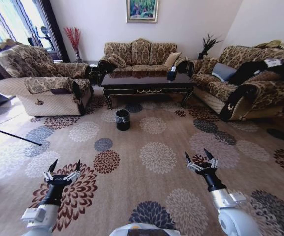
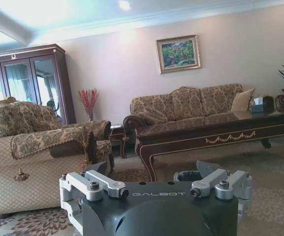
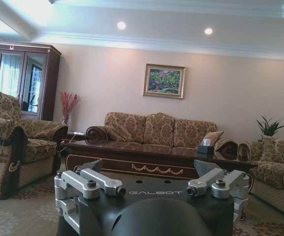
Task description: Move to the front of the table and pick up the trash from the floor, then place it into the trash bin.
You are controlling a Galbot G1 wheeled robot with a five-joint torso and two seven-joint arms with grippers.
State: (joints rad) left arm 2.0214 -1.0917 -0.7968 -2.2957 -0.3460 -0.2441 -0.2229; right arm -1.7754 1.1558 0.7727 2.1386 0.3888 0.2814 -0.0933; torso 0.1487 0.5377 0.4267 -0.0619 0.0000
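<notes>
Glossy dark table [image 1: 146, 82] stands behind round black bin [image 1: 122, 119]; both pronged tools spread, left [image 1: 63, 165], right [image 1: 199, 157].

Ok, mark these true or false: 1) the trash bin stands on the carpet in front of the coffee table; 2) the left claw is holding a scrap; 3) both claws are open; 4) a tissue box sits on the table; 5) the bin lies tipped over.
1) True: the trash bin stands on the floor in front of the table.
2) False: the left claw is empty, held above the carpet.
3) True: the right claw is open too.
4) True: a tissue box sits near the table's right end.
5) False: it stands upright.
</notes>
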